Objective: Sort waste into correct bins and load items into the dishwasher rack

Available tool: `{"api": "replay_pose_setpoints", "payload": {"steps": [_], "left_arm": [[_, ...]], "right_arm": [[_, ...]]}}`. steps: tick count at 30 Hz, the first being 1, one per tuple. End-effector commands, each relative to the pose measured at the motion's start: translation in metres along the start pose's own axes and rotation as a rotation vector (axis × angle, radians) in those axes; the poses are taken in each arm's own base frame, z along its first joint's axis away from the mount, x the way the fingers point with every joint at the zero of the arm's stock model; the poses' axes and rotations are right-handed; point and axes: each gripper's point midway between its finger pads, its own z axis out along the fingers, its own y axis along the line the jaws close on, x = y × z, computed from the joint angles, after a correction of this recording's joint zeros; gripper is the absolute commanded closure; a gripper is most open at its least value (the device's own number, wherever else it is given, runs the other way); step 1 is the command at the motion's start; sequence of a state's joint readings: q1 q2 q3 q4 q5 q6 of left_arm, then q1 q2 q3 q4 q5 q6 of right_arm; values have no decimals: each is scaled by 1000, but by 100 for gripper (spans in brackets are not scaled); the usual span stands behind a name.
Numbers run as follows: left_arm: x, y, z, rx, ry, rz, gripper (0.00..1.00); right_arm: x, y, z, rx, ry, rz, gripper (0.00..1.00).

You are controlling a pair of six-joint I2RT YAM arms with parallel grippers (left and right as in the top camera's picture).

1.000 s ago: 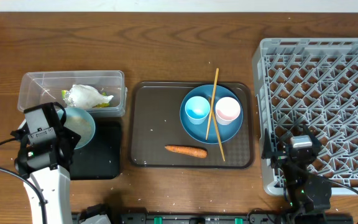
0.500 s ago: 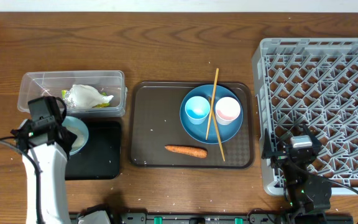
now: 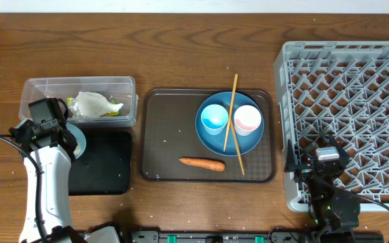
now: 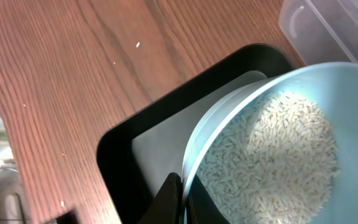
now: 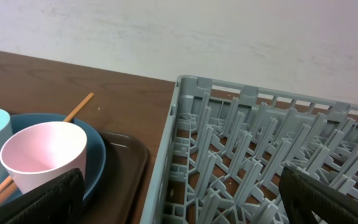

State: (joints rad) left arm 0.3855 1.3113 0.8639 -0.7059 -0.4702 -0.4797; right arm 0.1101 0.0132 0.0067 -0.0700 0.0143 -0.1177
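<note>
The small pale blue bowl (image 4: 328,87), with loose white rice grains (image 4: 272,162) heaped in it, is held tilted above the left end of the shallow black tray (image 3: 107,165), near the table's left edge. Its rim is pinched between the closed fingers of the left gripper (image 4: 180,199). Just behind the tray, the crumpled wrapper (image 3: 94,104) lies inside the clear tub (image 3: 39,91). At the table's middle, on the brown serving tray (image 3: 167,128), the carrot (image 3: 202,163) lies in front of the blue plate (image 3: 211,140), which carries the light blue cup (image 3: 215,117), the white-pink cup (image 3: 247,119) and the chopsticks (image 3: 231,101). The right gripper (image 3: 327,159), its fingers spread wide, is seen over the front-left part of the dishwasher rack (image 3: 356,88) at the table's right edge.
</note>
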Motion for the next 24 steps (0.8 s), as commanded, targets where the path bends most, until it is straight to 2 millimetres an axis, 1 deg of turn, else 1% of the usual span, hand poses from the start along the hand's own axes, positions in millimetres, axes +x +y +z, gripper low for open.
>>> {"api": "replay_pose_setpoints", "payload": {"steps": [1,5,10,15,21,24], "left_arm": [[-18,5,-7,-26,-54,57,94],[-19,5,-8,-27,-56,164,94],[-23,5,-12,-26,-62,190,94],[-38,12,-21,-65,-104,205,94],[-55,11,-34,-54,-146,298,94],[-59,11,-39,-53,-158,343,94]], "right_arm": [[2,-1,0,2,5,-11,1],[2,-1,0,2,5,-11,1],[2,-1,0,2,5,-11,1],[2,-1,0,2,5,-11,1],[2,-1,0,2,5,-11,1],[2,-1,0,2,5,-11,1]]}}
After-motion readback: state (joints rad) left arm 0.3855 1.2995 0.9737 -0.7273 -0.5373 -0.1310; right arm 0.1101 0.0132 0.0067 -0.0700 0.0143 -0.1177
